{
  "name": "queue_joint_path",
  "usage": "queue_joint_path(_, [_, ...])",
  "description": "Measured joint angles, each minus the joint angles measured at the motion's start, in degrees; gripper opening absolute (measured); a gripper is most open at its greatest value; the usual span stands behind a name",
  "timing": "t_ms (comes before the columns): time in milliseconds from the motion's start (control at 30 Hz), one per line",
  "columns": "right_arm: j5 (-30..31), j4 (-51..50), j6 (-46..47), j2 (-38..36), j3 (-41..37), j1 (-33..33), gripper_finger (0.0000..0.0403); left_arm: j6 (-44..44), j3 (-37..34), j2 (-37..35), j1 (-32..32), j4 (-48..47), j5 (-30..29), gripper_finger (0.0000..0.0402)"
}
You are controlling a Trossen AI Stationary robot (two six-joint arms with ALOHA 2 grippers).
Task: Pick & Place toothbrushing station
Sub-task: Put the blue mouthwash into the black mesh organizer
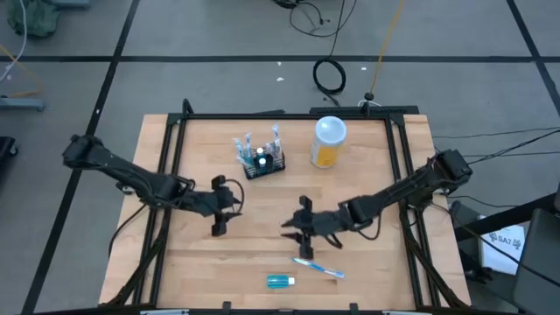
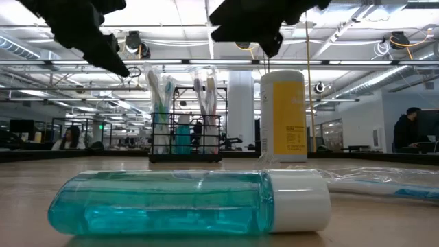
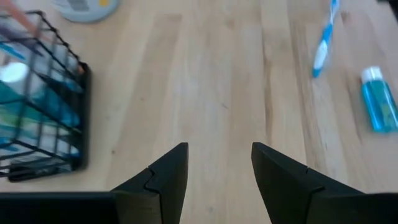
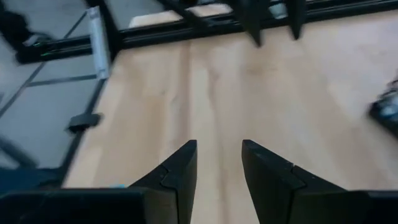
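The toothbrushing station, a small black wire rack (image 1: 262, 163) holding toothbrushes and a small bottle, stands on its base on the far middle of the table. It also shows in the low view (image 2: 185, 137) and the left wrist view (image 3: 37, 99). My left gripper (image 1: 229, 206) is open and empty above the table, on the near left of the rack; its fingers (image 3: 219, 152) show bare wood between them. My right gripper (image 1: 293, 229) is open and empty above the table's near middle (image 4: 219, 148), pointing toward the table's left edge.
A yellow container with a white lid (image 1: 328, 142) stands to the right of the rack. A blue-and-white toothbrush (image 1: 317, 267) and a small blue bottle with a white cap (image 1: 280, 281) lie near the front edge. A black frame (image 1: 175, 131) runs around the table.
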Motion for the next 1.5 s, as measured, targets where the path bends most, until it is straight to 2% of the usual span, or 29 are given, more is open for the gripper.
queue_joint_path(167, [0.02, -2.77, 1.42, 0.12, -0.02, 5.00, 0.0118, -0.80, -0.01, 3.74, -1.69, 1.83, -0.02, 0.0184])
queue_joint_path(300, [0.11, 0.52, 2.07, 1.95, -1.61, 8.48, 0.0118, -0.83, -0.01, 7.72, -3.15, 8.33, 0.36, 0.0184])
queue_joint_path(433, [-0.22, 14.08, 0.07, 6.26, -4.88, 10.70, 0.0118, 3.34, -0.02, 11.96, -4.34, 15.18, 2.39, 0.0184])
queue_joint_path(567, [-7.24, 26.54, -1.21, 12.10, -6.85, 12.38, 0.0118, 4.24, -0.03, 14.34, -4.84, 17.95, 2.58, 0.0184])
queue_joint_path(667, [-9.16, 30.27, -1.38, 15.30, -7.04, 13.47, 0.0118, 4.03, -0.03, 15.16, -4.80, 18.25, 2.59, 0.0184])
queue_joint_path(867, [-8.32, 29.93, 1.40, 19.22, -6.97, 14.35, 0.0118, 1.52, -0.06, 15.10, -4.80, 19.04, 2.86, 0.0184])
queue_joint_path(1033, [-2.52, 30.00, 1.45, 21.33, -6.84, 15.40, 0.0118, 1.24, -0.06, 15.10, -4.73, 20.22, 2.89, 0.0184])
queue_joint_path(1333, [-1.20, 30.02, 1.96, 22.82, -6.45, 15.55, 0.0119, -3.37, -0.06, 15.08, -4.58, 20.61, 2.80, 0.0184])
queue_joint_path(1500, [-1.16, 24.81, 3.36, 22.93, -3.99, 15.02, 0.0119, -5.82, -0.06, 15.08, -4.58, 20.61, 2.80, 0.0184])
